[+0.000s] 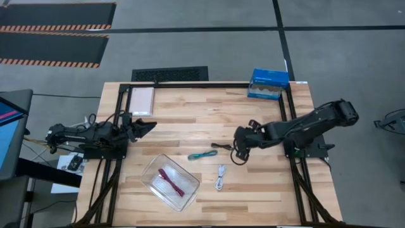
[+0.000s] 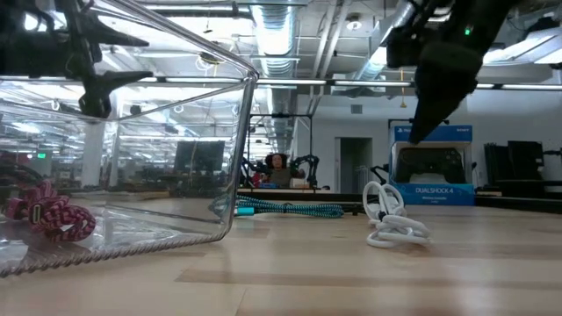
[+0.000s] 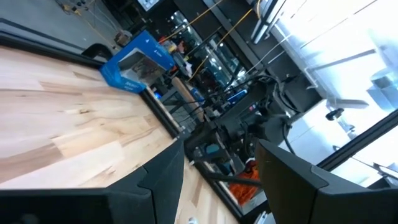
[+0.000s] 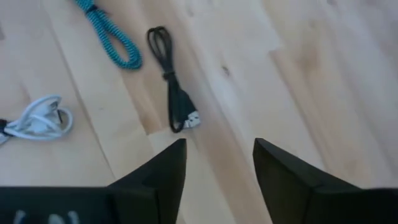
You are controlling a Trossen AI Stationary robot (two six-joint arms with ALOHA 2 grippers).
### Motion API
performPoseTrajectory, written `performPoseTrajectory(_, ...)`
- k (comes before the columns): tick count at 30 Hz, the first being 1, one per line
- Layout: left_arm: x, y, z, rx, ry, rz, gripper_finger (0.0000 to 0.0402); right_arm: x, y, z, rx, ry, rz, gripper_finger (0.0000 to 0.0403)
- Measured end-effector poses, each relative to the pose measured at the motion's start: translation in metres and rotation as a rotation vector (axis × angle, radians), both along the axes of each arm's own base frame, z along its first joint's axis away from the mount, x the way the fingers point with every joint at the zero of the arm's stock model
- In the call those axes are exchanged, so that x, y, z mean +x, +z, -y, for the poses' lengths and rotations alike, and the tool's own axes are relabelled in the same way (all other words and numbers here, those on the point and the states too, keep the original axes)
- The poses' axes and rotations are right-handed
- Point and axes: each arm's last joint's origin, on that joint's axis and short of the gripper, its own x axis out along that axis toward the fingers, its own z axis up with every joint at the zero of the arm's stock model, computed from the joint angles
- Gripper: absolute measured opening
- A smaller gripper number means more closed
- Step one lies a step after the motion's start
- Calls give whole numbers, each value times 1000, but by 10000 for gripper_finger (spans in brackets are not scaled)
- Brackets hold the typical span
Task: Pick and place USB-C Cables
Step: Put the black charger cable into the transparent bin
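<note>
The magenta-pink cable (image 1: pixel 171 180) (image 2: pixel 48 215) lies coiled on the floor of the clear tray (image 1: pixel 154 166) near the table's near edge. The teal cable (image 1: pixel 202 155) (image 4: pixel 112 37), the dark cable (image 1: pixel 221 147) (image 4: pixel 171 93) and the white cable (image 1: pixel 220 177) (image 4: pixel 37 118) lie on the bare wood to the right of the tray. My right gripper (image 1: pixel 240 136) (image 4: pixel 217 155) hangs open above the table, just right of the dark cable, touching nothing. My left gripper (image 1: pixel 149 126) (image 3: pixel 221 168) waits open at the table's left side.
A blue boxed controller (image 1: pixel 269 83) (image 2: pixel 435 171) stands at the far right corner, and a flat pale box (image 1: pixel 142 100) lies at the far left. A person (image 2: pixel 277 167) sits in the room beyond the table. Bare wood spans the table's middle.
</note>
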Motion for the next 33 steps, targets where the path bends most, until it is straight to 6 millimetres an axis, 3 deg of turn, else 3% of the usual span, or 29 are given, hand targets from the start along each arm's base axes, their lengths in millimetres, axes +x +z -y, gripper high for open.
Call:
performPoseTrajectory(7, 0, -1, 0, 1, 1, -15, 185, 8, -24, 15, 30, 106, 29, 254)
performPoseTrajectory(15, 0, -2, 0, 1, 1, -18, 185, 35, -61, 23, 2, 183, -1, 256)
performPoseTrajectory(25, 0, -2, 0, -1, 1, -25, 185, 43, -94, 33, 69, 175, -111, 256)
performPoseTrajectory(29, 0, -3, 0, 0, 2, -29, 185, 42, -95, 34, 72, 163, -116, 244)
performPoseTrajectory(33, 0, -3, 0, 0, 2, -31, 185, 42, -96, 34, 63, 144, -120, 198)
